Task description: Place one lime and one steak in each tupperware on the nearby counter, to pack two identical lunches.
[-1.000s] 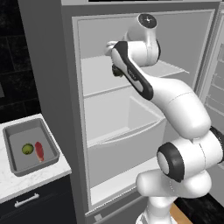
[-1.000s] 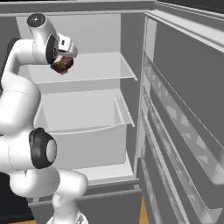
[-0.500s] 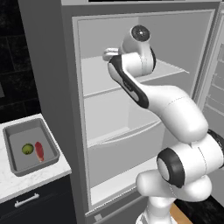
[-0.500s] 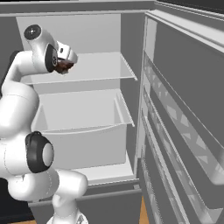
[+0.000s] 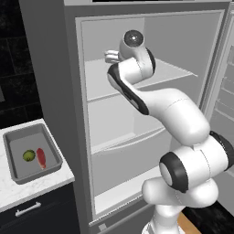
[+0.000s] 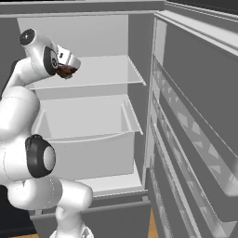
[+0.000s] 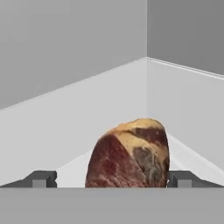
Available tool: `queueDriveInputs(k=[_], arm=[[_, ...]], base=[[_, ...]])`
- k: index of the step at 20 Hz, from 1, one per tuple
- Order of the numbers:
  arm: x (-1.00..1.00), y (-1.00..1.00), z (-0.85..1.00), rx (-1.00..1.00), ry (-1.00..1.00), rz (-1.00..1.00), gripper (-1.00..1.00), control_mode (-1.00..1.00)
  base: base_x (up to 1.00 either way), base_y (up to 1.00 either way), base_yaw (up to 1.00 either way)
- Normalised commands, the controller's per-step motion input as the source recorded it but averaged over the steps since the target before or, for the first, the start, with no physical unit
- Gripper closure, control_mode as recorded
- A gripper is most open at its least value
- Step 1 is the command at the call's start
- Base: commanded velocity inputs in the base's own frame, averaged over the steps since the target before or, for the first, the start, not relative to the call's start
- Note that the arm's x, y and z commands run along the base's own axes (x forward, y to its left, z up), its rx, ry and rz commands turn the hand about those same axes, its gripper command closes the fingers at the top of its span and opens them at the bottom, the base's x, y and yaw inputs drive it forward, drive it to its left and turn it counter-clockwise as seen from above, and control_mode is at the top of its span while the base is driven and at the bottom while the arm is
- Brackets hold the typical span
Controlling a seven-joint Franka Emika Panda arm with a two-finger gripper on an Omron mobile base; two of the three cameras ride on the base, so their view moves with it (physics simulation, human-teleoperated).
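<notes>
Swung left across fridge shelf since earlier frame, gripper point(image 7: 111, 179) reaching for steak point(image 7: 127, 154). Fingers open around steak, one tip each side (long axis upright between them). Tupperware point(image 5: 31, 152) on counter point(image 5: 27, 192) lies low left, holding lime point(image 5: 29, 156) and another steak.

glossy white rounded arm point(image 5: 183, 119) with dark joint bands.
</notes>
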Motion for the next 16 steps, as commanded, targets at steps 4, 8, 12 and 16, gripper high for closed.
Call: queueDriveInputs(k=[4, 8, 12, 16], arm=[[0.0, 0.0, -0.23, 0.01, 0.1, -0.1, -1.0, -1.0], [0.0, 0.0, -0.29, 0.03, 0.15, -0.1, -1.0, -1.0], [0.0, 0.0, -0.26, 0.04, 0.12, -0.06, -1.0, -1.0], [0.21, 0.19, -0.31, 0.04, 0.04, 0.01, -1.0, -1.0]], base=[[0.0, 0.0, 0.0], [0.0, 0.0, 0.0], [0.0, 0.0, 0.0], [0.0, 0.0, 0.0]])
